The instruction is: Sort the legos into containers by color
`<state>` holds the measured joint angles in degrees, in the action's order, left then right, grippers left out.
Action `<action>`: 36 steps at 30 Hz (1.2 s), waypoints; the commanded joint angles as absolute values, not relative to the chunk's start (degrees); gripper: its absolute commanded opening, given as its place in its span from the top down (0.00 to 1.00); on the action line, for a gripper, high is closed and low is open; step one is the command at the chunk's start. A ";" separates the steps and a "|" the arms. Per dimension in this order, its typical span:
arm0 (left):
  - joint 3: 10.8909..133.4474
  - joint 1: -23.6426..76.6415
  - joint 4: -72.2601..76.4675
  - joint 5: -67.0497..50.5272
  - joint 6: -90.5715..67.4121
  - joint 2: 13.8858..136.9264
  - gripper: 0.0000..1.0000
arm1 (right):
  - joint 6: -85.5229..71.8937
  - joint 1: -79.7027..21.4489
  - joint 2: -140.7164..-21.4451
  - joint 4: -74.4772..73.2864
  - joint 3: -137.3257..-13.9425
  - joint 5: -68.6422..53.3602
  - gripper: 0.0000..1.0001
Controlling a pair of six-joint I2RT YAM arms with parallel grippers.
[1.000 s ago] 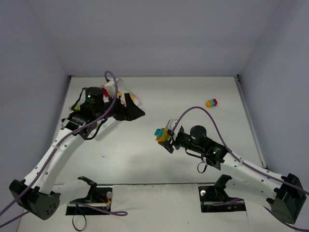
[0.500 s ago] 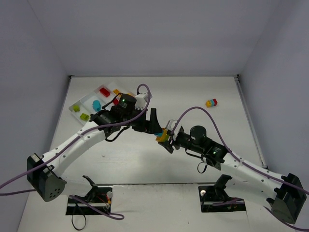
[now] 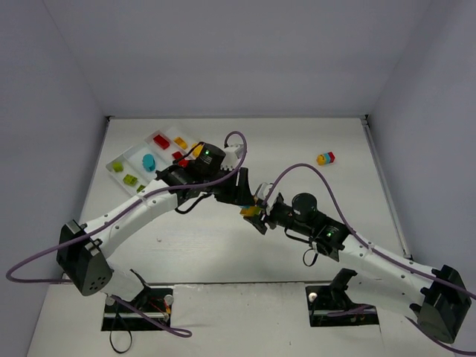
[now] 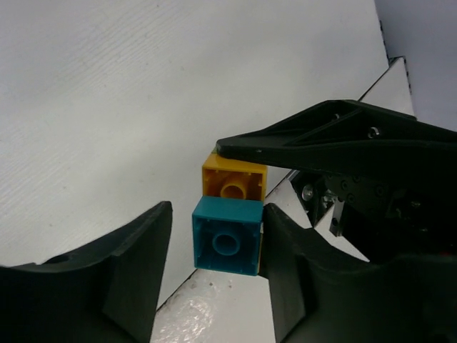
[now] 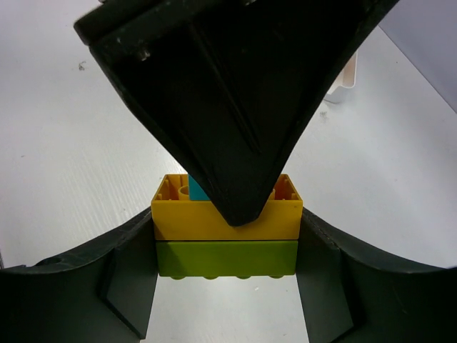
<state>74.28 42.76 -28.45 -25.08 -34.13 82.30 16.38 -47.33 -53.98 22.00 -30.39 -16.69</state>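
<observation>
My right gripper (image 5: 226,243) is shut on a lego cluster, a yellow brick (image 5: 178,218) stacked on a lime green brick (image 5: 226,259), held above the table's middle (image 3: 251,211). A teal brick (image 4: 227,243) is joined to the yellow one (image 4: 234,182). My left gripper (image 4: 216,236) straddles the teal brick. Its right finger touches the brick and a narrow gap shows at the left finger. In the top view the left gripper (image 3: 242,195) meets the right gripper (image 3: 256,212). The white tray of containers (image 3: 115,166) lies at the far left and holds red, yellow, teal and green bricks.
A small loose cluster of yellow, red and blue bricks (image 3: 326,158) lies at the far right of the table. The left gripper's black finger (image 5: 235,107) fills the upper part of the right wrist view. A corner of the tray (image 5: 343,89) shows behind it.
My left arm has swung from over the tray to the cluster in the right gripper, and its jaws have narrowed round the teal brick. The right arm has stayed still.
</observation>
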 commanded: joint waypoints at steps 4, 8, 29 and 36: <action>77.52 43.24 -27.25 -26.02 -34.63 81.39 0.71 | 16.79 -47.64 -54.58 28.30 -30.32 -15.56 0.99; 78.48 42.89 -28.65 -26.28 -33.49 81.21 0.88 | 16.79 -47.55 -55.02 28.39 -30.32 -14.94 0.99; 85.16 13.19 -34.63 -20.94 -27.77 85.14 0.93 | 15.82 -47.64 -55.28 28.74 -30.24 -12.31 0.99; 89.99 7.74 -30.24 -7.12 -31.46 98.42 0.89 | 15.56 -47.64 -55.46 28.65 -30.32 -11.69 1.00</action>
<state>87.05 10.17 -33.41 -14.70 -29.58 95.53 16.27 -47.68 -55.20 25.02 -29.47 -12.80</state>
